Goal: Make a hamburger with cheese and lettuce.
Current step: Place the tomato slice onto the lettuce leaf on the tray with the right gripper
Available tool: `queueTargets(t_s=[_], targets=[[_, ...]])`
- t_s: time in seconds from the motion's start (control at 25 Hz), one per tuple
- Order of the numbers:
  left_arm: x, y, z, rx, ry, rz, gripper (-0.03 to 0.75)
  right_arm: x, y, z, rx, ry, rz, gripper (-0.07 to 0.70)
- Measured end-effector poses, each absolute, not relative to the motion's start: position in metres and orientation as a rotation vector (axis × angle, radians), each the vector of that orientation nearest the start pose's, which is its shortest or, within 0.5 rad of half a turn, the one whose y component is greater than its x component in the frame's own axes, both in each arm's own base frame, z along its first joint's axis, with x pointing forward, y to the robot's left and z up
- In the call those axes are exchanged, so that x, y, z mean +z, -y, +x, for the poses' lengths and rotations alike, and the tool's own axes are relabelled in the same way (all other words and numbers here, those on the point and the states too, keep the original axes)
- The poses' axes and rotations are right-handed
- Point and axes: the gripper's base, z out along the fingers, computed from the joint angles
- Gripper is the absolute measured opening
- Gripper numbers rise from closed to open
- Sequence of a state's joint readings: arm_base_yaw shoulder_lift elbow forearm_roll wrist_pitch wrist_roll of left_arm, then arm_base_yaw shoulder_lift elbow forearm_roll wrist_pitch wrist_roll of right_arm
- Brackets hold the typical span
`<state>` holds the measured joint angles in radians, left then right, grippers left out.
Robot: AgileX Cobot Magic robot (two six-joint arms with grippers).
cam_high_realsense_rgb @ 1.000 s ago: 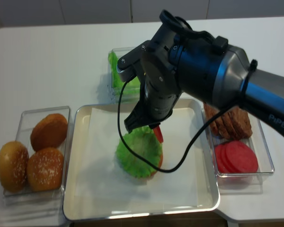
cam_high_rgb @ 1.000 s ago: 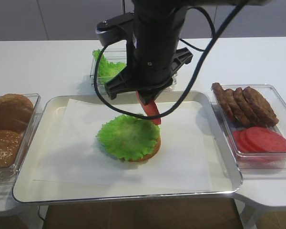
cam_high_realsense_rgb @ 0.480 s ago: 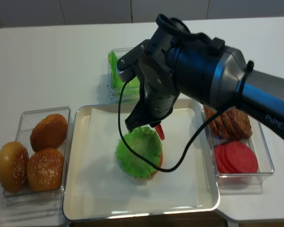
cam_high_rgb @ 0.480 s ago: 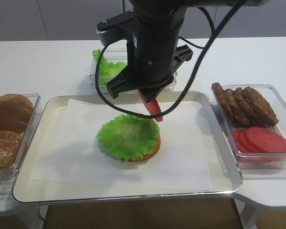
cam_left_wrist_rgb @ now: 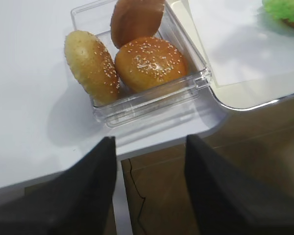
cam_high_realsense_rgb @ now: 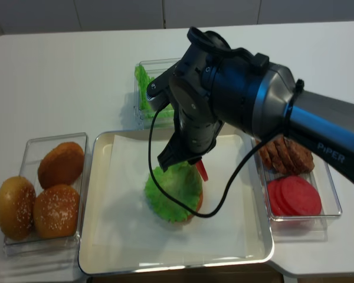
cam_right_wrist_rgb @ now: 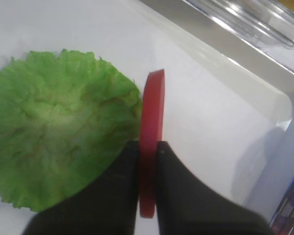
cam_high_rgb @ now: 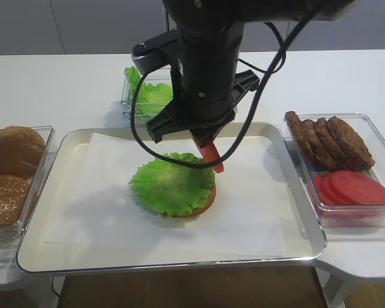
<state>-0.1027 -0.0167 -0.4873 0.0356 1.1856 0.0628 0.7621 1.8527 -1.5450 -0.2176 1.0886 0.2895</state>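
The hamburger [cam_high_rgb: 173, 187] is a tan bun base under a ruffled green lettuce leaf [cam_right_wrist_rgb: 54, 132], on white paper in the tray; it also shows in the realsense view [cam_high_realsense_rgb: 173, 191]. My right gripper [cam_right_wrist_rgb: 147, 147] is shut on a red tomato slice [cam_right_wrist_rgb: 152, 112], held on edge just above the leaf's right rim [cam_high_rgb: 212, 157]. My left gripper [cam_left_wrist_rgb: 149, 139] is open and empty, off the table's front edge below the bun box. A sliver of yellow cheese is in view in the box behind the tray.
A metal tray [cam_high_rgb: 295, 244] fills the middle. A clear box of seeded buns [cam_left_wrist_rgb: 137, 63] stands left, a lettuce box [cam_high_rgb: 147, 93] behind the tray, and a box of meat patties [cam_high_rgb: 330, 138] and tomato slices [cam_high_rgb: 353, 187] right.
My right gripper has come down a little with the tomato slice. The hamburger has not moved.
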Motion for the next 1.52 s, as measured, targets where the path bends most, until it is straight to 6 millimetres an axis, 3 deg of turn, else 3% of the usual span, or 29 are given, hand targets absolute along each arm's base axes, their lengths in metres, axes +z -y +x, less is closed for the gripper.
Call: queueTargets(t_s=[0.24,0.52,0.84,1.52], targets=[[0.264,-0.004,-0.011,0.02,-2.158,0.175,0.342,0.265,-0.255,0.294,-0.082,-2.709,-0.759,0.078],[0.264,-0.004,-0.011,0.02,-2.158,0.175,0.342,0.283,-0.258,0.296,-0.079,-2.688,-0.729,0.078],[0.264,-0.004,-0.011,0.02,-2.158,0.175,0.342,0.284,-0.272,0.281,-0.094,-2.682,-0.802,0.078],[0.264,-0.004,-0.011,0.02,-2.158,0.175,0.342,0.271,-0.274,0.286,-0.163,-2.684,-0.824,0.078]])
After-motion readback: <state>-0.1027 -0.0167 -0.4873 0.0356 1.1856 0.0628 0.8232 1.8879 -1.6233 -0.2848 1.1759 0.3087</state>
